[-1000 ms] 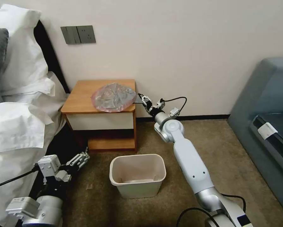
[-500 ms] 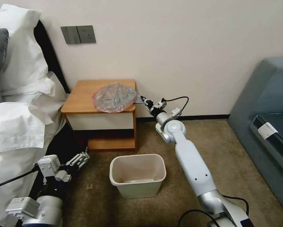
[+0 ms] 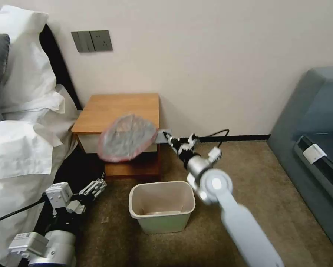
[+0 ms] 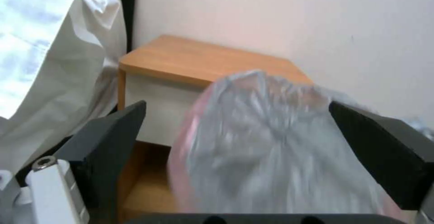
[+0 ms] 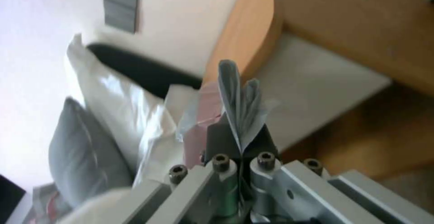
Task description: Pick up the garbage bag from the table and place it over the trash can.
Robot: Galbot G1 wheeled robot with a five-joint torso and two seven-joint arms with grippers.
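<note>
The right gripper (image 3: 167, 136) has its fingers (image 5: 226, 139) clenched on one gathered corner of the garbage bag (image 3: 126, 138), the grey film bunched into a narrow fold that stands up out of the pinch in the right wrist view. From that corner the bag spreads away from the fingers toward the bed side as a broad, crumpled oval, hanging in the air in front of the bench (image 3: 118, 111) and its white drawer front, clear of the wooden top and above and behind the trash can (image 3: 162, 205). Its long axis runs roughly level, out from the fingers toward the left gripper (image 3: 94, 187), and its pinkish-red edge rims the far and lower side. The film looks very light, limp and slippery, so it probably sags and sways with any motion and could slide out of a shallow pinch; the gathered corner or the coloured rim seems the soundest place to hold, since a bunched fold gives the pads more to bite on than one thin layer. The left gripper sits low near the bed with its fingers (image 4: 108, 142) released and spread wide, and in its wrist view the bag (image 4: 280, 149) hangs between and beyond them, not touching either as far as can be told.
</note>
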